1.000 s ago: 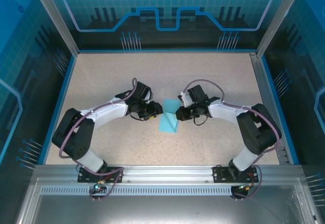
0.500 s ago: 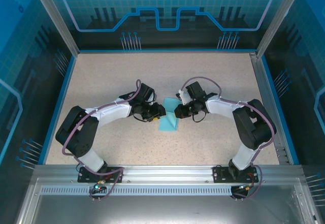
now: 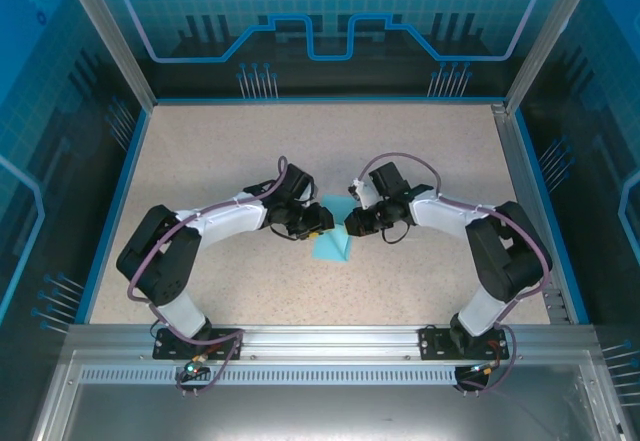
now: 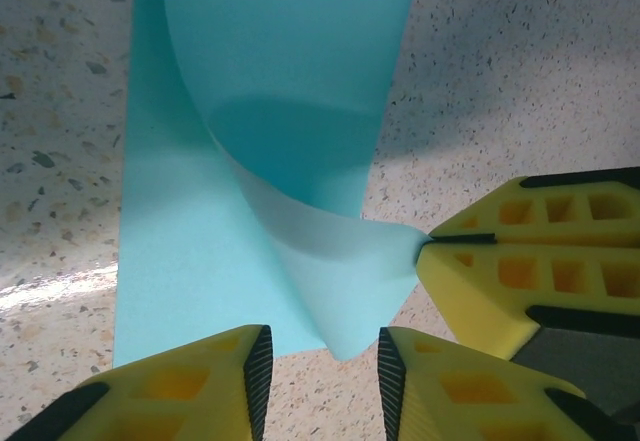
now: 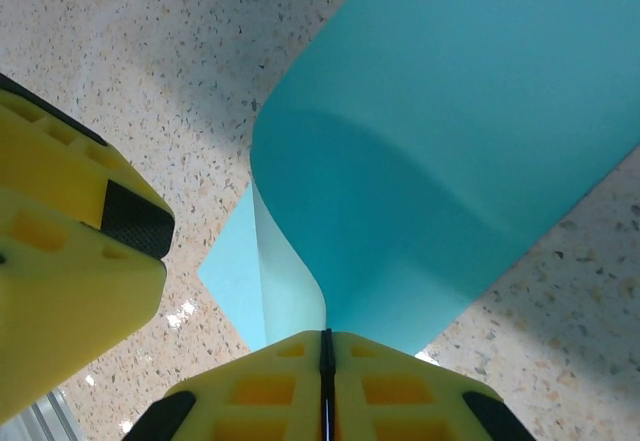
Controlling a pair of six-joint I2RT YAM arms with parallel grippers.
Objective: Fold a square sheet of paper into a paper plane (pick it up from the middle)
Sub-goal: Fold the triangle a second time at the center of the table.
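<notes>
Right wrist: right gripper (image 5: 323,346) clamped on curled sheet (image 5: 450,141); left gripper (image 4: 320,361) apart nr its edge, speckled table (image 5: 130,41).

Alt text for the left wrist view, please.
A thin light-turquoise square sheet of paper lies on the speckled table, one side curled up and pinched by the shut right tool at the right. The left tool sits open at the bottom, the curl's lowest tip between its yellow fingers.

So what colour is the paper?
The paper is plain light turquoise, clearest in the left wrist view.
</notes>
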